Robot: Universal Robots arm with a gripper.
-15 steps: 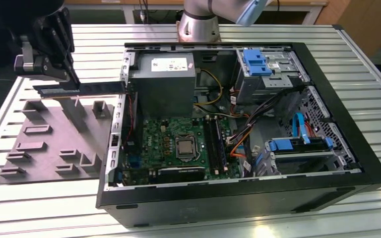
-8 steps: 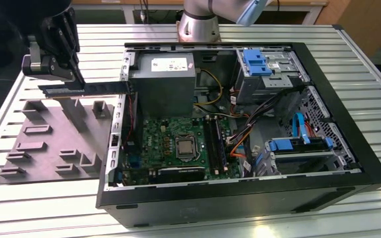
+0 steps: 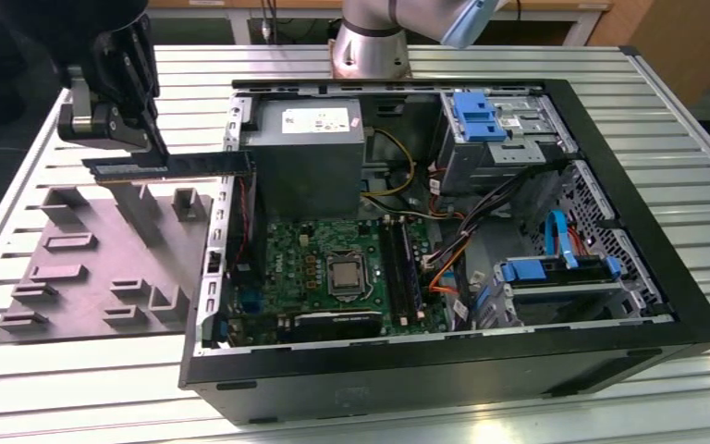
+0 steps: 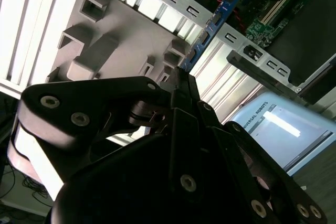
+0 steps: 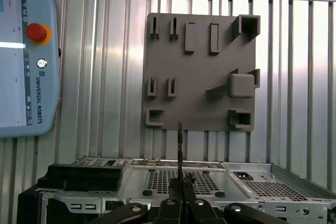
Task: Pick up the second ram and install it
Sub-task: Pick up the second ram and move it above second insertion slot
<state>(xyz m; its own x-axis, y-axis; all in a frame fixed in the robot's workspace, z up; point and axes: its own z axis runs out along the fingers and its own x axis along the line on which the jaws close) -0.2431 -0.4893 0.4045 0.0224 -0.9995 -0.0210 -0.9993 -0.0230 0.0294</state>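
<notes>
Black jaws around one second ram (image 3: 201, 166)

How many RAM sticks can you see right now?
1: the second ram, clamped in the pincer above the grey fixture, at the exterior view's left of the computer case. Others may sit hidden in the motherboard slots.

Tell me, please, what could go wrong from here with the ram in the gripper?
1. The gripper holds the ram off-centre, so its long free part could strike the case wall on the way in.
2. With this grip, the ram may tilt when pressed into the slots.
3. The orange cables lie close beside those slots and could snag.
</notes>
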